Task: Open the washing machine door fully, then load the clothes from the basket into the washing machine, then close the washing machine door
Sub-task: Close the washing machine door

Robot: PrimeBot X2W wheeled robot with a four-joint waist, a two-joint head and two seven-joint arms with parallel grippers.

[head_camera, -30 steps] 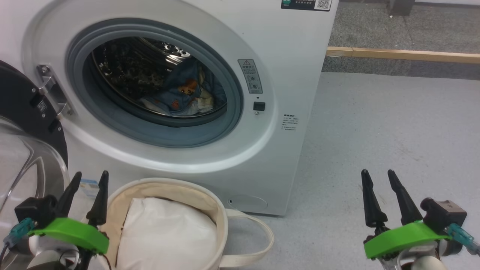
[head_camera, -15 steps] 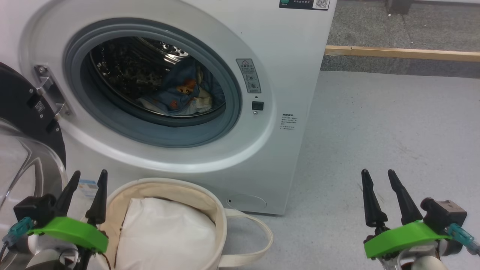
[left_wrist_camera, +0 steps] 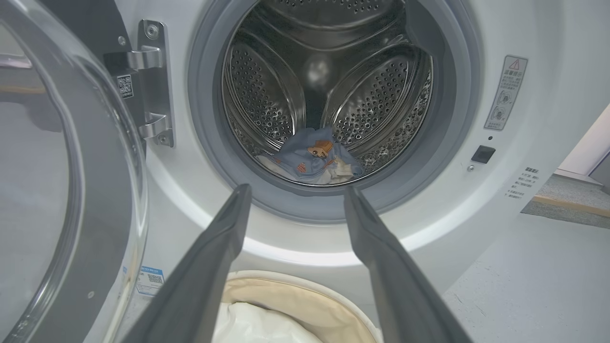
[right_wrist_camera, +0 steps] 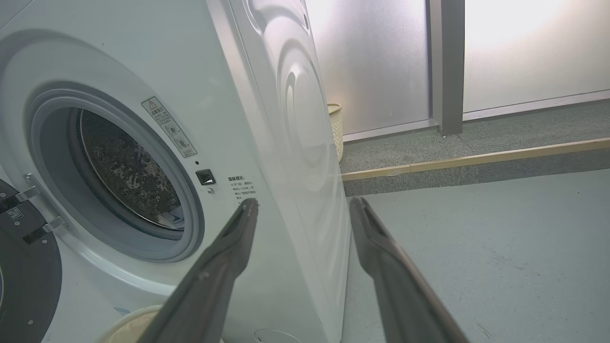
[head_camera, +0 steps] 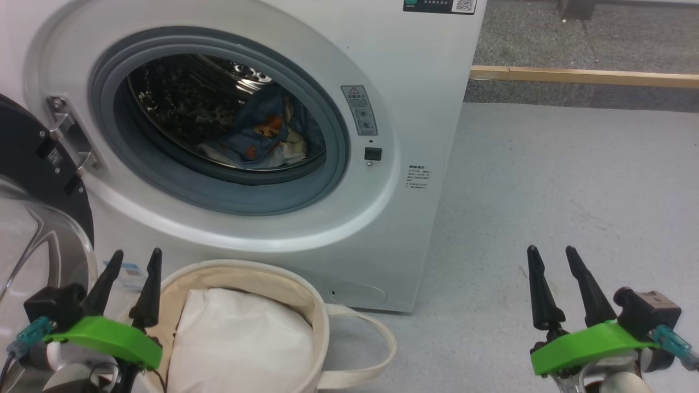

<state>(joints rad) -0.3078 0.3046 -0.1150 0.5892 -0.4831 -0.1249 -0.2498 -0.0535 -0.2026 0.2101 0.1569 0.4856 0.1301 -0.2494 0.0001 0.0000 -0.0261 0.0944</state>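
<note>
Closest to me, the left end effector (head_camera: 137,252) hung with its two dark fingers spread and nothing between them, just over the left rim of the basket (head_camera: 247,265). The right end effector (head_camera: 550,249) hovered well off to the right above the bare grey floor (head_camera: 573,180), its fingers likewise parted and empty. The cream basket sat on the floor right against the foot of the washing machine (head_camera: 415,109), with a plain white bundle (head_camera: 240,338) lying in it. To the left, the washing machine door (head_camera: 30,158) stood swung wide open on its hinge. Behind the grey rubber ring (head_camera: 333,164), the clothes (head_camera: 262,136) lay in a blue heap at the bottom of the steel drum (left_wrist_camera: 371,90). Beyond the machine a wooden strip (head_camera: 584,79) ran across the floor.
</note>
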